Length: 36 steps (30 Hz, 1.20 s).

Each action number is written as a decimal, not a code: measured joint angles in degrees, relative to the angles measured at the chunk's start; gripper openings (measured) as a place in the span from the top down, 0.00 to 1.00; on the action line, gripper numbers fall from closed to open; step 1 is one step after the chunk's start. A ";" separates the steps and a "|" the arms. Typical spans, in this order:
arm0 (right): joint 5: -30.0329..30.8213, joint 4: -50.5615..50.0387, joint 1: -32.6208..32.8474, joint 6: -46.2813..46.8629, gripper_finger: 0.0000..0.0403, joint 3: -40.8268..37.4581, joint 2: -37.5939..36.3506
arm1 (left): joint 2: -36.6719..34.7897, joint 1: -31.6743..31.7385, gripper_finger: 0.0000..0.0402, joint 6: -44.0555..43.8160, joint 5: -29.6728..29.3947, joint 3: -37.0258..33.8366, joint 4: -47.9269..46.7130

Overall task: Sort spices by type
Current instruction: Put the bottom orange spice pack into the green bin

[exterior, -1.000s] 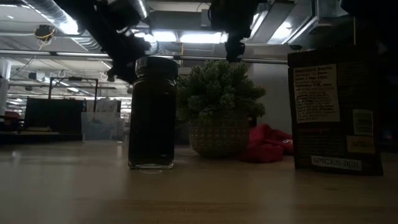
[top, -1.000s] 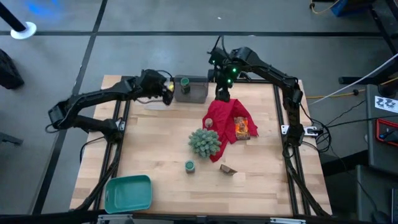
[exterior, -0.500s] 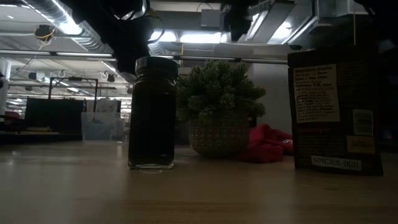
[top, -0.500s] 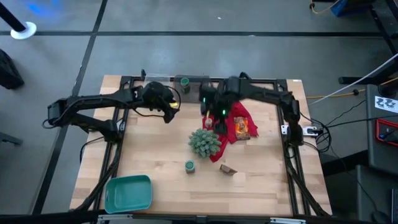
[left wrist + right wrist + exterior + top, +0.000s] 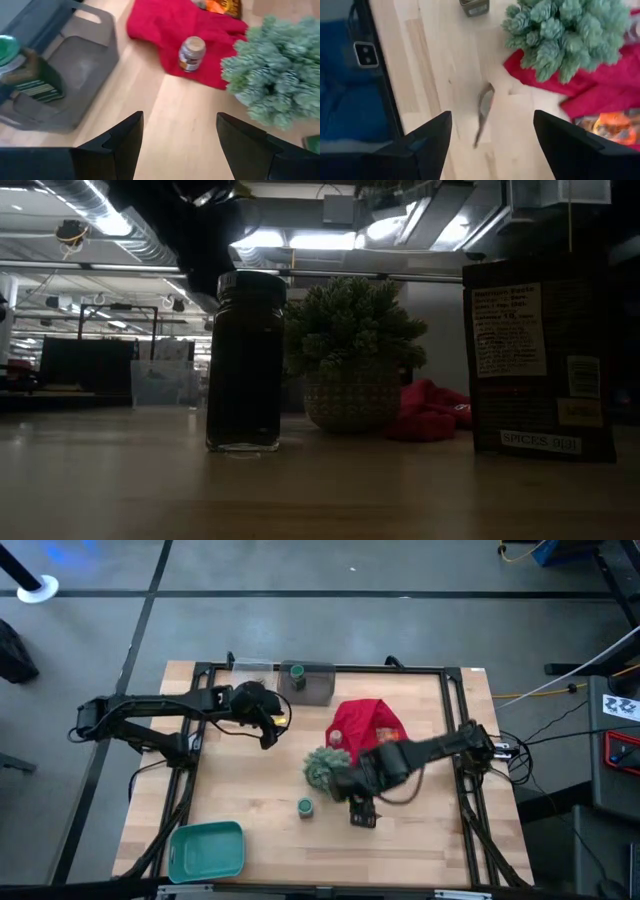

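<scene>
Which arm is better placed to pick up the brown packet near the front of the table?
Probably the right. The right gripper hovers open above the brown packet, while the left gripper is open near the grey bin.

High view looked straight down on the whole table (image 5: pixel 250 800). Low view sat at tabletop height, close behind a dark jar (image 5: pixel 246 362), facing the room. Each wrist view looked down past its own fingers; both shared the spiky plant (image 5: pixel 272 70) and red cloth (image 5: pixel 615 87).

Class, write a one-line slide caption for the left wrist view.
Open left tool above the table, facing a tan-lidded spice jar on the red cloth beside the spiky plant.
</scene>
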 joint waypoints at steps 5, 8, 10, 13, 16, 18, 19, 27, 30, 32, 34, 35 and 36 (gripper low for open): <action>4.27 1.73 5.35 12.63 0.30 -1.72 1.01 | 0.00 -3.32 0.42 -0.07 0.00 0.00 0.02; 6.54 1.84 8.02 17.45 0.30 -5.21 1.05 | 0.02 -5.23 0.42 -0.07 0.00 0.00 0.27; 8.19 1.39 9.36 21.13 0.30 -8.04 1.08 | 0.02 -6.40 0.42 -0.08 0.00 0.00 0.25; 8.93 1.38 10.76 25.05 0.30 -11.45 1.18 | 0.02 -7.97 0.42 0.32 -0.02 0.00 0.29; 9.83 2.01 11.30 26.94 0.30 -14.52 1.16 | 0.02 -9.08 0.42 1.25 -0.02 0.00 0.39; 10.60 1.95 11.35 28.42 0.30 -16.84 1.16 | 0.02 -9.64 0.42 1.67 -0.07 0.00 0.55; 10.67 1.97 11.35 28.62 0.30 -17.85 1.16 | 0.02 -9.88 0.42 1.73 -0.12 0.00 0.51; 10.40 6.91 11.17 28.49 0.31 -22.54 1.16 | 0.02 -10.98 0.42 1.74 -0.15 0.00 0.48; 10.37 7.76 11.18 28.49 0.37 -23.58 1.16 | 0.02 -11.18 0.42 1.78 -0.15 0.00 0.48; 10.37 7.80 11.18 28.47 0.43 -24.27 1.16 | 0.02 -11.18 0.42 1.98 -0.15 0.00 0.48; 10.37 7.67 11.18 28.04 0.51 -24.90 1.16 | 0.02 -11.18 0.42 2.20 -0.15 0.00 0.46; 10.37 7.82 11.18 27.79 0.55 -25.16 1.16 | 0.02 -11.18 0.42 2.25 -0.15 0.00 0.46; 10.37 7.85 11.17 27.45 0.59 -25.32 1.16 | 0.02 -11.18 0.42 2.25 -0.15 0.00 0.47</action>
